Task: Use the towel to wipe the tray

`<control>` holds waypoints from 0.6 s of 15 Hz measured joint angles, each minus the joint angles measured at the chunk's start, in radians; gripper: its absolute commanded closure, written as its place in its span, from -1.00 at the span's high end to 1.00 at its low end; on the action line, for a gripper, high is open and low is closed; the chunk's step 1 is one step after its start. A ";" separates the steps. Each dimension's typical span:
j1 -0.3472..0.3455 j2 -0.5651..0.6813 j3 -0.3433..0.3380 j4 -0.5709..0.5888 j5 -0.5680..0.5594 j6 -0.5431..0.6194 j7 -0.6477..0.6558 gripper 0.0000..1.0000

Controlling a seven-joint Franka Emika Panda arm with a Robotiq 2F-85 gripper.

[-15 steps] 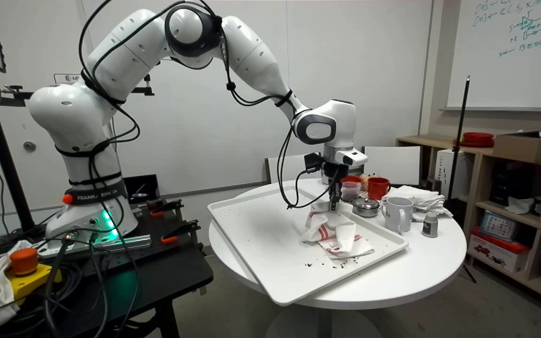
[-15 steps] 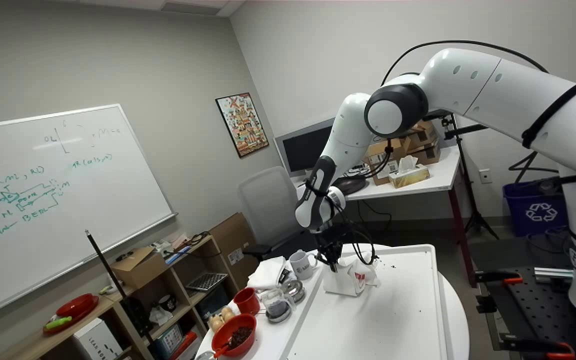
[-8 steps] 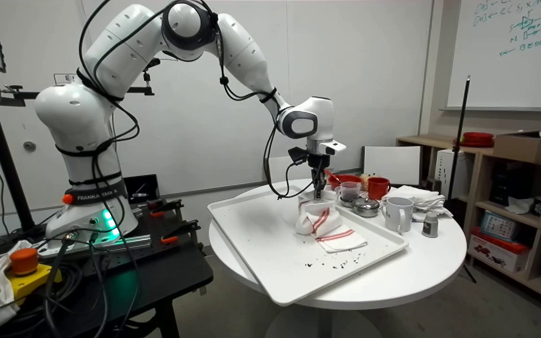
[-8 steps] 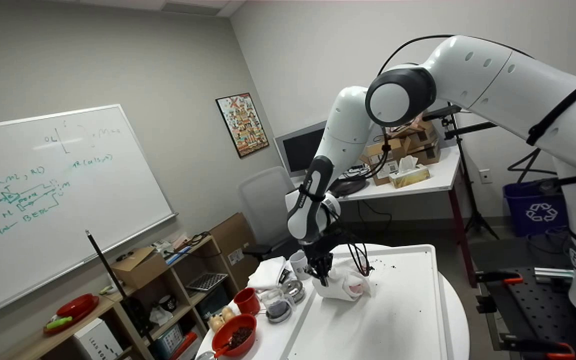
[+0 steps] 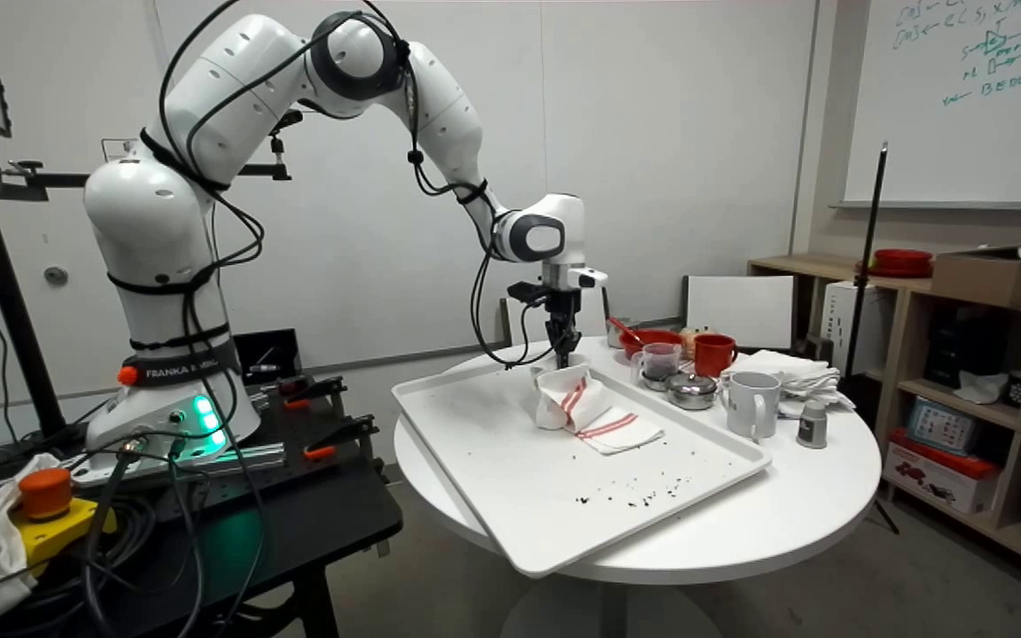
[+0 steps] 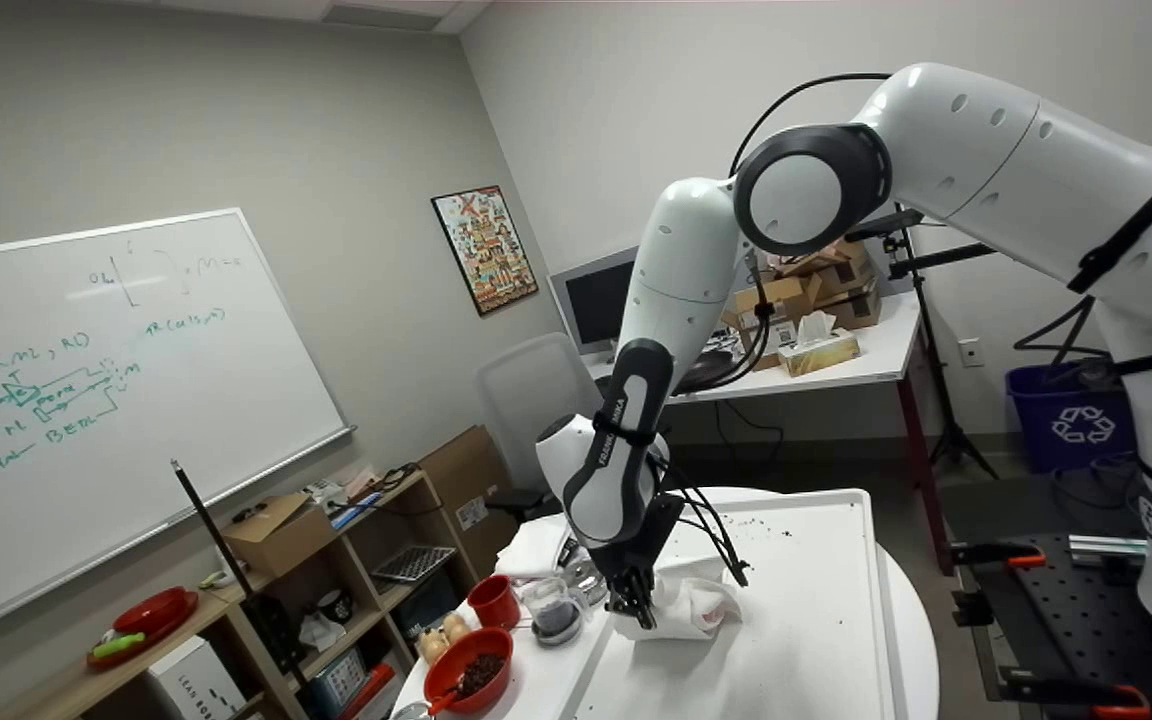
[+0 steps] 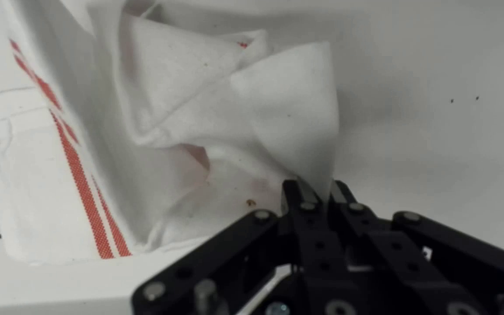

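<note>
Your gripper point(image 7: 320, 192) is closed on a pinched fold of the white towel point(image 7: 182, 109). Near the grip this woven fabric is crumpled; its red-striped end lies flat on the smooth rectangular tray point(image 5: 493, 461), where dark, grainy crumbs point(image 5: 583, 501) are scattered. Between the tray and the edge of the round table point(image 5: 816, 486) you can see a shiny metal container point(image 5: 690, 393) and a red mug point(image 5: 713, 356).

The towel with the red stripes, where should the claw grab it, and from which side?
Probably by the towel's raised fold, coming straight down from above. That fold stands up thin, so the claw can squeeze it from both sides, as it does now. The spread-out striped end lies flat on the tray, so it looks harder to pinch.
</note>
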 measured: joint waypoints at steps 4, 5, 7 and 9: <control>0.062 0.003 0.023 -0.023 -0.057 -0.001 -0.008 -0.88; 0.073 0.003 0.034 -0.028 -0.066 -0.001 -0.018 -0.88; 0.083 0.002 0.070 -0.039 -0.071 -0.001 -0.061 -0.88; 0.082 -0.003 0.115 -0.052 -0.070 -0.001 -0.119 -0.88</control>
